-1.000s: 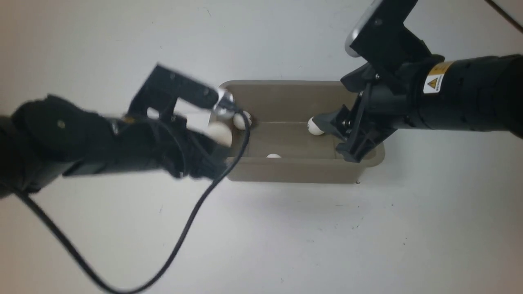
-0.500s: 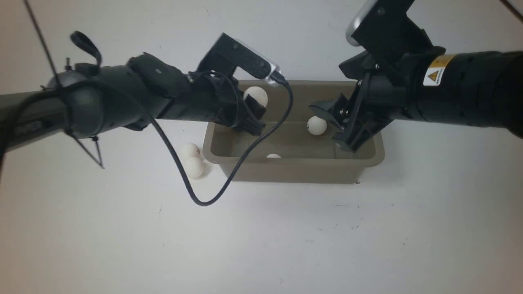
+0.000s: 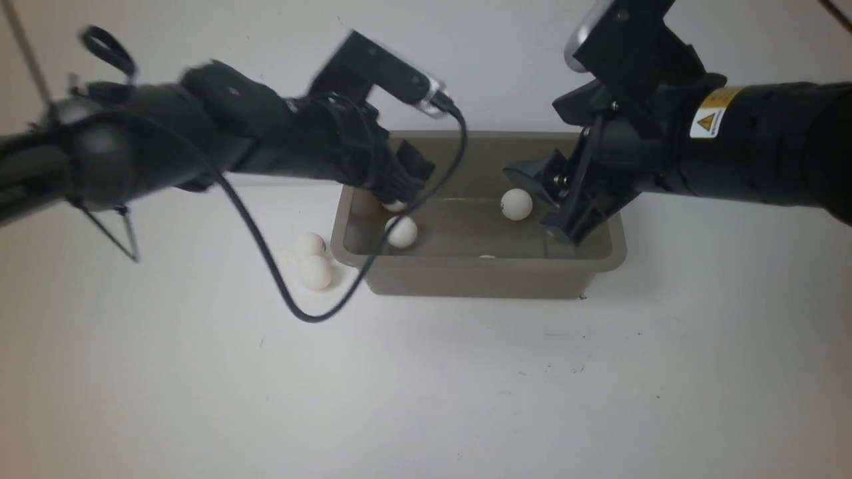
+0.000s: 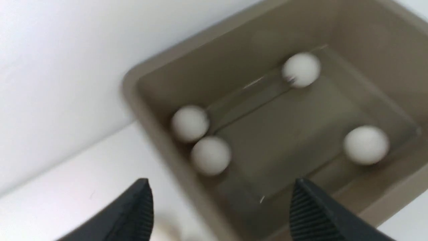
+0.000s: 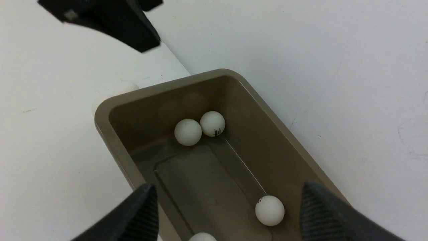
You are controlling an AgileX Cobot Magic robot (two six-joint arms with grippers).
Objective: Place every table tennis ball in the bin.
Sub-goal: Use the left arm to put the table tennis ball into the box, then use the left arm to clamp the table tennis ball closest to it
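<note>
White table (image 3: 426, 386) carries the taupe bin (image 3: 479, 283). 4 table tennis balls (image 5: 188, 132) lie inside it: 2 touch each other at its left end, 1 ball (image 3: 516, 203) sits near the far wall, and 1 ball (image 4: 366, 144) sits by the near wall. 2 more balls (image 3: 315, 273) rest on the table just beside the bin's left end. The left gripper (image 4: 221, 187) hangs over the bin's left end, fingers spread and holding nothing. The right gripper (image 5: 229, 187) hangs over the right end, also spread wide and empty.
</note>
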